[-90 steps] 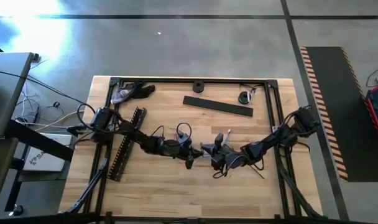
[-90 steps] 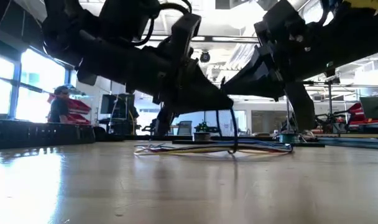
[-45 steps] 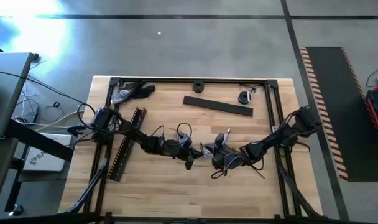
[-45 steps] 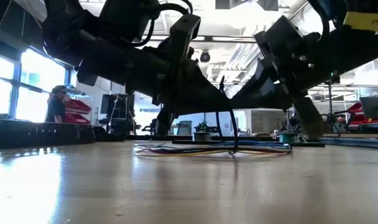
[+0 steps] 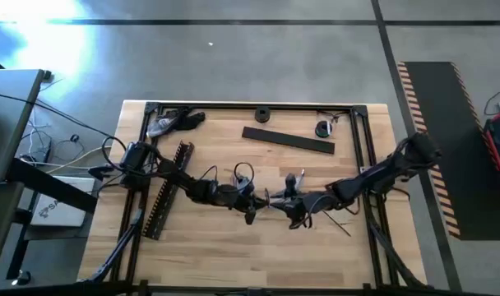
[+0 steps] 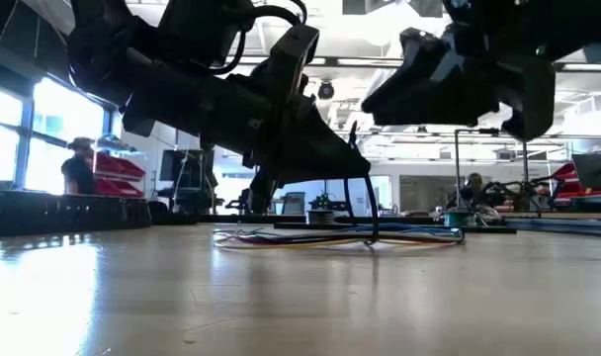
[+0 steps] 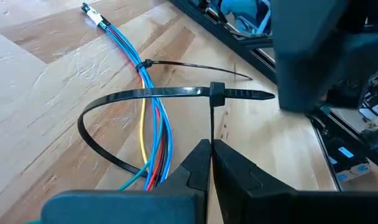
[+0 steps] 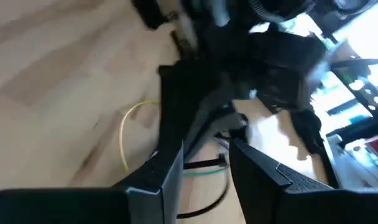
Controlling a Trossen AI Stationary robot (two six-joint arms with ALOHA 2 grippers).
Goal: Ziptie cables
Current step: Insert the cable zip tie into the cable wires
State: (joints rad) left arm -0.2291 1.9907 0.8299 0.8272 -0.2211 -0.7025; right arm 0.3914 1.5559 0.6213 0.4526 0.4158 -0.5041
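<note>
The cables [image 7: 153,124], thin blue, yellow, red and green wires, lie in a bundle on the wood [image 6: 330,237]. A black zip tie [image 7: 145,94] loops around them, and its tail pokes out of its head [image 7: 217,92]. A second zip tie [image 7: 195,66] sits closed farther along the bundle. My left gripper [image 7: 211,146] [image 5: 256,203] is shut on the looped tie. My right gripper [image 8: 204,158] [image 6: 380,97] hovers open above the table, just beyond the tail's tip. My left gripper pinches the zip tie's strap just below the head [image 7: 212,127] between its two fingertips. The fingers slant down from the table's left. The loop hangs down from the fingers, and its lower part passes under the cables on the table.
A long black slotted strip [image 5: 169,189] lies at the left and a flat black bar [image 5: 287,140] at the far middle. Small dark items [image 5: 261,113] [image 5: 322,128] sit along the far edge. A black frame [image 5: 365,148] rims the table. People show in the room behind.
My right gripper has risen away from the table and tipped from slanting down to nearly level, still pointing at the left gripper. The left gripper and the zip tie loop have kept still.
</note>
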